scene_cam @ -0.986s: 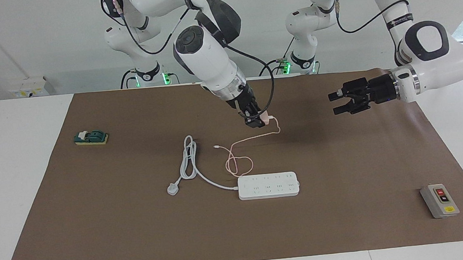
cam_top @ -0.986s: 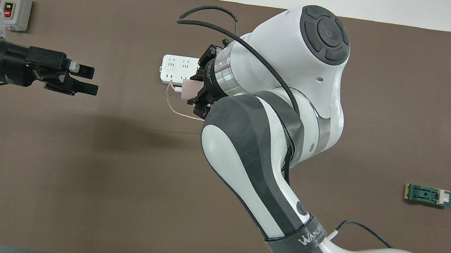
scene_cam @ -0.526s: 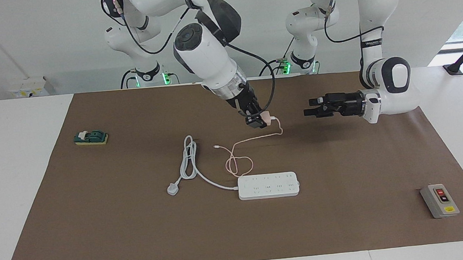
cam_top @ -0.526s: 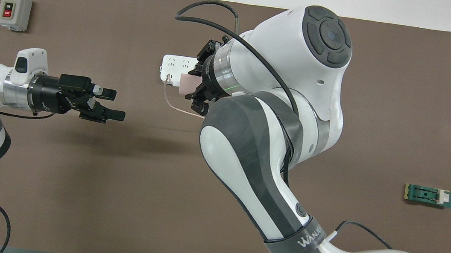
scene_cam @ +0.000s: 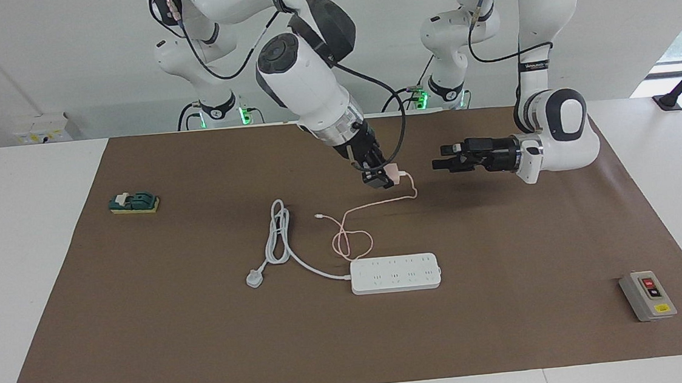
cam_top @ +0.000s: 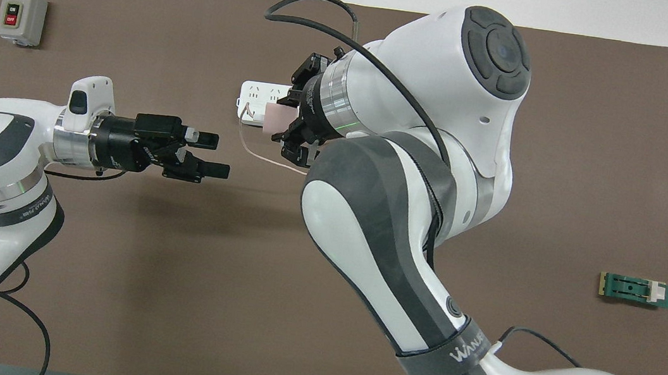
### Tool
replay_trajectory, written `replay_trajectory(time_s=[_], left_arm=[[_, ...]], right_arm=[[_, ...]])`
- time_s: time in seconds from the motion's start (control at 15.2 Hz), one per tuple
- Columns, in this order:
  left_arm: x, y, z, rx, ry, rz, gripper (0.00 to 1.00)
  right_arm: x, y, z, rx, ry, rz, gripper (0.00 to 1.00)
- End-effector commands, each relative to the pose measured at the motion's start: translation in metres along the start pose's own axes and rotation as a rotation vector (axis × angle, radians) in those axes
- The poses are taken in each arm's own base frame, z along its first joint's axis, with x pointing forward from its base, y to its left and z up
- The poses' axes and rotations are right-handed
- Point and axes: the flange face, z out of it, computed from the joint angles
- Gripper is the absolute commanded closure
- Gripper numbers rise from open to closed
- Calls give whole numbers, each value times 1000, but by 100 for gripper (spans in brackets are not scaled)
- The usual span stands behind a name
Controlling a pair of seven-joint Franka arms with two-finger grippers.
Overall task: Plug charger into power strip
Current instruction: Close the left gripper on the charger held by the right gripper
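Note:
My right gripper (scene_cam: 384,178) (cam_top: 281,125) hangs above the brown mat, shut on the small pale-pink charger (scene_cam: 393,174) (cam_top: 274,119). Its thin pink cable (scene_cam: 351,239) droops to the mat and loops close to the power strip. The long white power strip (scene_cam: 395,273) (cam_top: 254,96) lies flat on the mat, farther from the robots than the held charger; in the overhead view the right arm covers most of it. My left gripper (scene_cam: 440,165) (cam_top: 210,154) is open and empty, held level above the mat, pointing at the charger from the left arm's end.
The strip's thick white cord and grey-white plug (scene_cam: 255,278) lie toward the right arm's end. A green block (scene_cam: 134,203) (cam_top: 635,290) sits near that end. A grey box with red and black buttons (scene_cam: 647,296) (cam_top: 21,15) stands toward the left arm's end.
The left arm has swung in toward the charger, its open gripper now close beside it. The right gripper stayed nearly in place, still holding the charger.

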Motion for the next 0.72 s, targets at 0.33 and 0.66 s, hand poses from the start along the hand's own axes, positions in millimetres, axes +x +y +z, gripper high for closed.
replay_trajectory(time_s=[0.33,0.66], left_arm=[[21,23,21,2,105,68,0],[33,29,37,4,149,77,0]], right_arm=[[5,-1,12,13,-14,15,100],[8,0,16,9,-9,16,100]])
